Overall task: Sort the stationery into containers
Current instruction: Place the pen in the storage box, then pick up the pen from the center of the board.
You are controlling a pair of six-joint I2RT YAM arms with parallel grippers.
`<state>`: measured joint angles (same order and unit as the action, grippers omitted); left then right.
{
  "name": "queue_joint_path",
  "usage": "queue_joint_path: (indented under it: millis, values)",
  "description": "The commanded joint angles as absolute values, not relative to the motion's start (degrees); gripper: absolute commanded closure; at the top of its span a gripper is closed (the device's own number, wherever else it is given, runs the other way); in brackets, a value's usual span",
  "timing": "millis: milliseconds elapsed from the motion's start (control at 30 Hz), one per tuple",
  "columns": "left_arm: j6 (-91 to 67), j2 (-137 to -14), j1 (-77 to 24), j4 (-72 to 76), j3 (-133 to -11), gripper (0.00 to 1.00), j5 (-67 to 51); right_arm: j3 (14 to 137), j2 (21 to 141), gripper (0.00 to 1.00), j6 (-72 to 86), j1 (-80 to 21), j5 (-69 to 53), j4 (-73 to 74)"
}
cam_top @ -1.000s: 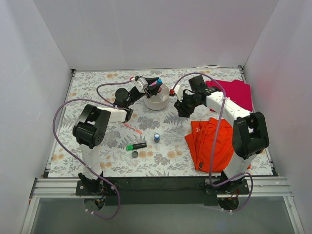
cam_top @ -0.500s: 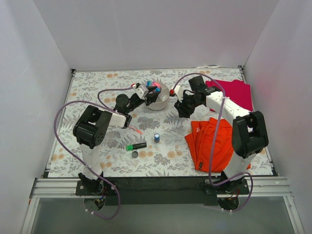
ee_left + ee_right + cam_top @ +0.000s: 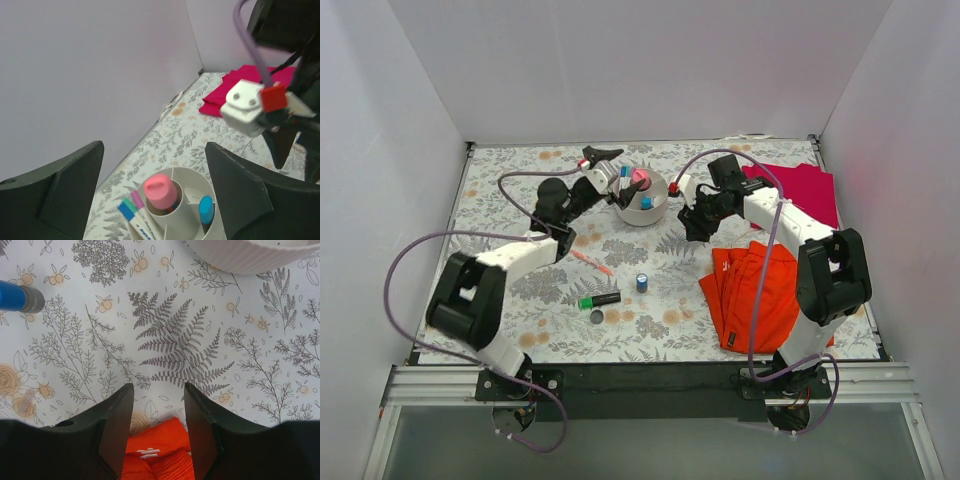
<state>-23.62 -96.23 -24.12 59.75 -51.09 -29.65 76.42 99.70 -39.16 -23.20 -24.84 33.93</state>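
The off-white divided bowl [image 3: 642, 208] [image 3: 216, 189] stands at the back middle of the table. In it are a pink-capped bottle [image 3: 161, 190], a blue-capped marker [image 3: 646, 202] [image 3: 205, 209] and thin white pens [image 3: 135, 212] with coloured caps. My left gripper [image 3: 613, 174] [image 3: 154, 148] hovers open over the bowl's left side, holding nothing. My right gripper [image 3: 692, 226] [image 3: 158, 388] is open just right of the bowl, low over the table. On the table lie an orange-pink pen [image 3: 592, 262], a green-capped marker [image 3: 599, 300] and a small blue cylinder [image 3: 642, 282] [image 3: 19, 297].
A folded orange cloth [image 3: 760, 290] [image 3: 160, 452] lies under the right arm. A magenta cloth [image 3: 805, 190] [image 3: 235, 87] sits at the back right. A small dark round cap [image 3: 596, 317] lies by the green-capped marker. White walls enclose the table on three sides.
My left gripper has opened and let the blue-capped marker drop into the bowl. The left arm has swung leftward. The right arm has stayed still.
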Motion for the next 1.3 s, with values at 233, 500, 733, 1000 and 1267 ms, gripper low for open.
queue_joint_path:
  millis: [233, 500, 733, 1000, 1267]
  values:
    - [3.67, -64.87, -19.61, -36.91, -58.88, 0.12, -35.43, 73.13, 91.5, 0.46, -44.2, -22.41, -34.01, 32.78]
    - [-10.95, -57.76, -7.58, -37.19, -50.55, 0.13, -22.07, 83.21, 94.12, 0.46, -37.9, -27.67, -38.32, 33.66]
    - [-24.49, -48.35, 6.84, -31.83, -44.39, 0.07, -14.78, 92.89, 102.82, 0.48, -34.45, -43.05, -34.64, 35.16]
    - [-31.2, -44.82, 14.76, -28.92, -40.87, 0.02, -6.25, 94.84, 110.74, 0.5, -32.26, -53.08, -31.82, 35.77]
    - [-36.73, -45.18, 16.52, -26.02, -40.96, 0.02, 3.32, 99.05, 119.52, 0.51, -31.55, -57.12, -27.96, 34.1]
